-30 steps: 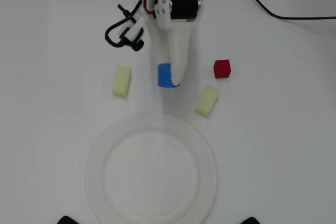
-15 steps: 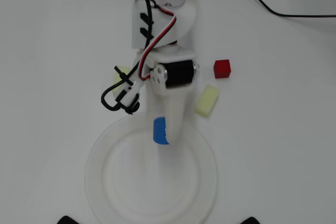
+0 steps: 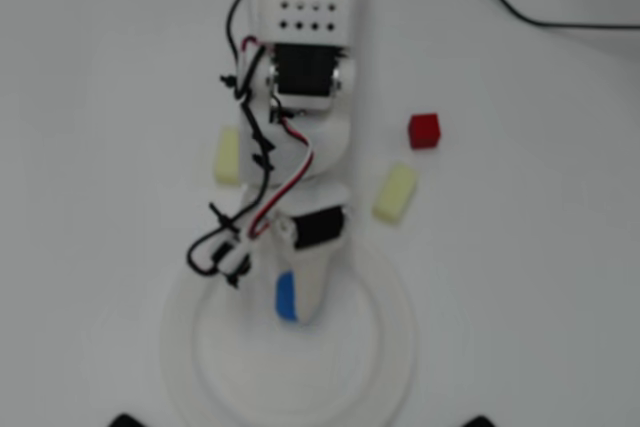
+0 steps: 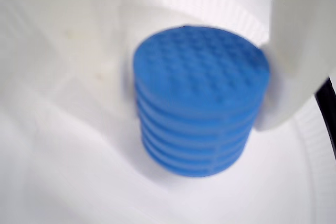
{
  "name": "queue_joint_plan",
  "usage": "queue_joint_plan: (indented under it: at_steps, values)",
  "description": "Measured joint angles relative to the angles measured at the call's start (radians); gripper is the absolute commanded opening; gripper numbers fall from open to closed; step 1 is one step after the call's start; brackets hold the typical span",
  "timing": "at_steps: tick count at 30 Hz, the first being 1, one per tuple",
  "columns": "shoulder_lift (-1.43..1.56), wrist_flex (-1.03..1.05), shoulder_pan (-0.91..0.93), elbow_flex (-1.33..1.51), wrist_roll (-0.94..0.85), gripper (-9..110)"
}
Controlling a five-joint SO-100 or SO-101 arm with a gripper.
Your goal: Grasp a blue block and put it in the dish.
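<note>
Wrist view: the blue block [image 4: 200,100], a ribbed short cylinder standing upright, fills the centre of the frame, pinched between the white fingers [image 4: 302,51] of the gripper [image 4: 202,66], which is closed on its sides. Beyond it runs the ribbed rim of the dish [image 4: 231,1]. Overhead view: the block [image 3: 286,297] hangs over the dish's [image 3: 395,367] upper-middle floor, so release should need only a short descent.

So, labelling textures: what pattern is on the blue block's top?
A fine bumpy grid on the blue block, with ribbed sides; clearest in the wrist view.
</note>
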Motion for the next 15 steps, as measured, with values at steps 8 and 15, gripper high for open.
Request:
queue_joint_plan:
  at_steps: [8, 15]
  values:
    - [-0.002, 0.094, -0.002, -0.043, -0.021, 22]
    - [0.015, 0.253, -0.005, -0.089, -0.028, 36]
